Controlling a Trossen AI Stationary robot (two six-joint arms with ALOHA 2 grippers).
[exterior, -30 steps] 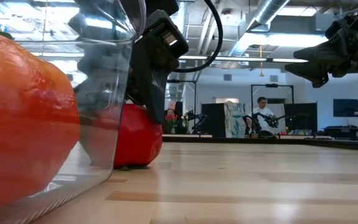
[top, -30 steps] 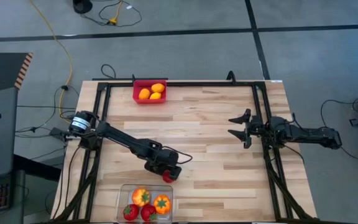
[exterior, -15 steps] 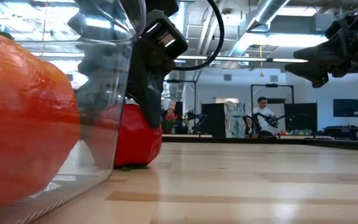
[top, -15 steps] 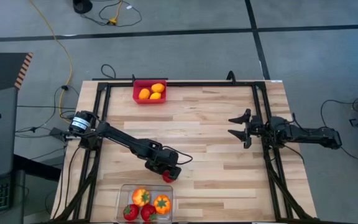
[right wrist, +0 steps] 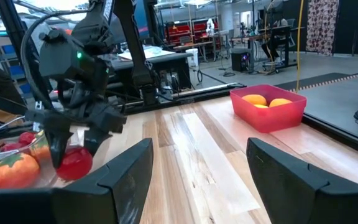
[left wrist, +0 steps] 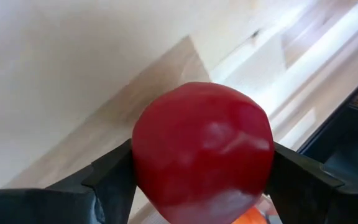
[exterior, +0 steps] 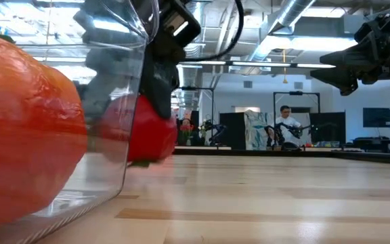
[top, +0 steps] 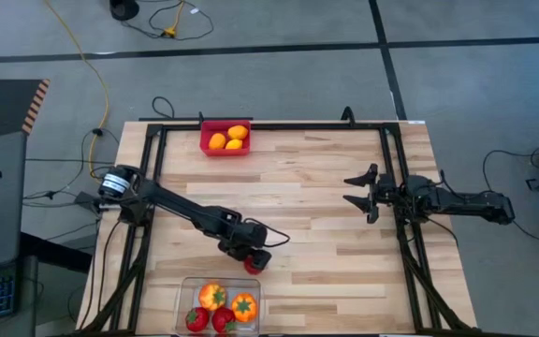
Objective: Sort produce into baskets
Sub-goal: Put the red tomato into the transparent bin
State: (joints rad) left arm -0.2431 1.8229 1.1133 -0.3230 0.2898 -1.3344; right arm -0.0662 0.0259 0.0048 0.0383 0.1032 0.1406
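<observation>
1. My left claw [exterior: 156, 102] grips a red fruit [exterior: 151, 132], raised just clear of the bench [exterior: 269, 200].
2. The clear bin [exterior: 131, 102] stands close beside it, with an orange fruit [exterior: 26, 129] inside.
3. My right claw [exterior: 344, 68] hangs high, well apart.
4. A person [exterior: 286, 129] sits far behind.

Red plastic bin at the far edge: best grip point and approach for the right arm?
Judged from its shape, pinch one thin upright wall of the red plastic bin from above. It is open-topped with orange fruits inside. The open right gripper hangs over the table's right side.
</observation>
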